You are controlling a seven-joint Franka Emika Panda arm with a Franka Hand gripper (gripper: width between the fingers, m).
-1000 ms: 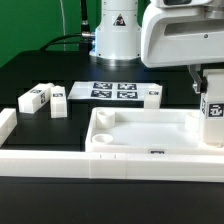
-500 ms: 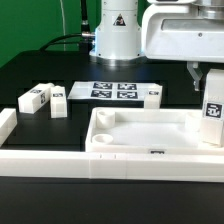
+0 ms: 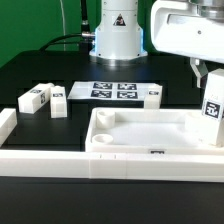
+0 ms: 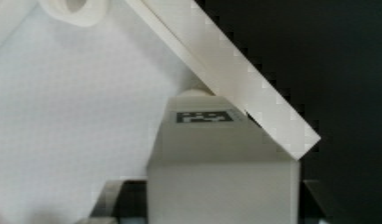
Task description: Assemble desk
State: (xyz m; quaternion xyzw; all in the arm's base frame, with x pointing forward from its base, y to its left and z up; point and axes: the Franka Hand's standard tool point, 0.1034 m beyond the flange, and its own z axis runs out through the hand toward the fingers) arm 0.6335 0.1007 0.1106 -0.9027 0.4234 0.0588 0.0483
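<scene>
White arm, seemingly dark fingers

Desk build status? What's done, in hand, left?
Done: no leg visibly seated; the desk top lies open side up. In hand: one leg, tilted, gripped in the jaws at the top's end on the exterior view's right. Left: seat it, then three loose legs, two together, one beside the marker board.

The white desk top, a rectangular tray with a raised rim and round corner sockets, lies open side up at 4 o'clock in the exterior view. The first leg and second leg lie side by side at its 10 o'clock. The third leg lies just beyond its 12 o'clock rim. The fourth leg, nearly upright with its tag facing outward, sits gripped in the claw at the 3 o'clock end.
</scene>
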